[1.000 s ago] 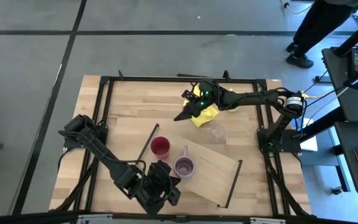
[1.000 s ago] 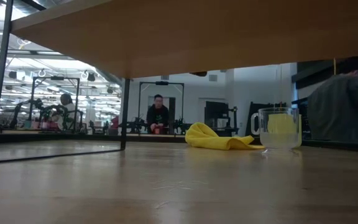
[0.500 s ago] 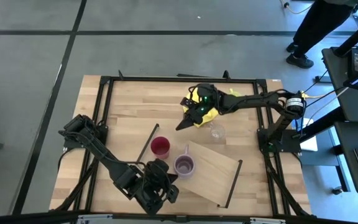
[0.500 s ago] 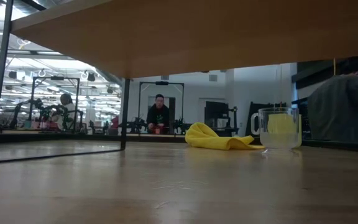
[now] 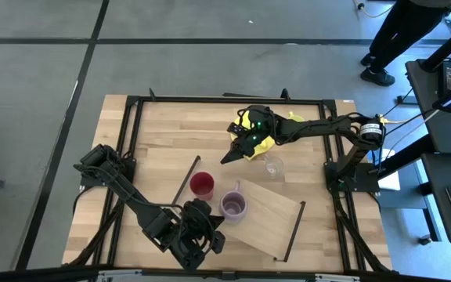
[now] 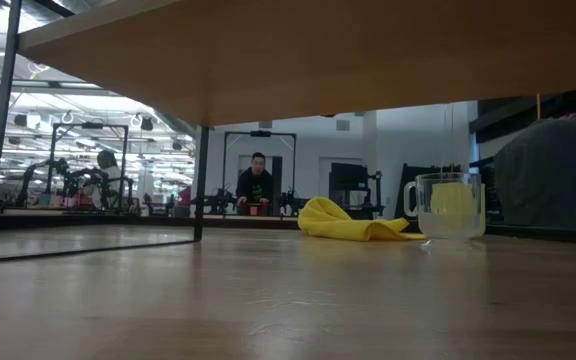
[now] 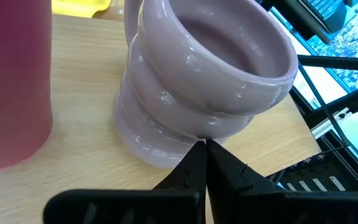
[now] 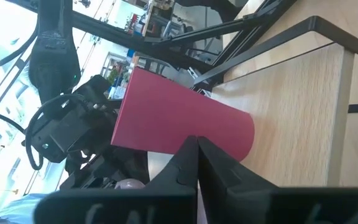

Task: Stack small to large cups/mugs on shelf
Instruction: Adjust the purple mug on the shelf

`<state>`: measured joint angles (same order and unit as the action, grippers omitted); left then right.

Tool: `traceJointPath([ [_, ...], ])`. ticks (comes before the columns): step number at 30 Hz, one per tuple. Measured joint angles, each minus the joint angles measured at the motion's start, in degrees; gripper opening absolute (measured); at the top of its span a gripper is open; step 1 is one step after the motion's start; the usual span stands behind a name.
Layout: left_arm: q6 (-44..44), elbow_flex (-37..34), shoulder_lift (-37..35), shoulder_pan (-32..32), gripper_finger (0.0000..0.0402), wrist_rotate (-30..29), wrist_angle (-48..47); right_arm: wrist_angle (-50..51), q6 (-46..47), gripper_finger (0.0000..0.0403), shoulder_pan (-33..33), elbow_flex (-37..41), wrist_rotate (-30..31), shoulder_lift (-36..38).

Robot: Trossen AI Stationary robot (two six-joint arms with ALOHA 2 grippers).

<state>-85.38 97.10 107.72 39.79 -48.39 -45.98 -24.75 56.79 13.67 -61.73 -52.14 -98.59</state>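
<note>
left gripper point(image 5: 210, 229) fingers pressed together, empty, just near of the purple mug point(image 5: 232, 206) | right gripper point(image 5: 227, 157) fingers closed, empty, hovering past the red cup point(image 5: 202, 185) | red cup sits on the shelf point(image 5: 268, 215) left end, purple mug near the middle

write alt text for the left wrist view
A purple mug stands upright on the light-wood shelf, just beyond the left gripper, whose fingers are shut. A red cup stands beside it.
</note>
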Motion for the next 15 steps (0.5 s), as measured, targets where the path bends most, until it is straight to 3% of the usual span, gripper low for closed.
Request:
traceJointPath([
  [15,-1.49,-0.02,-0.07,-0.42,0.0,2.29,-1.22,0.02,1.11,0.0005,0.0,0.0,0.95,0.0],
])
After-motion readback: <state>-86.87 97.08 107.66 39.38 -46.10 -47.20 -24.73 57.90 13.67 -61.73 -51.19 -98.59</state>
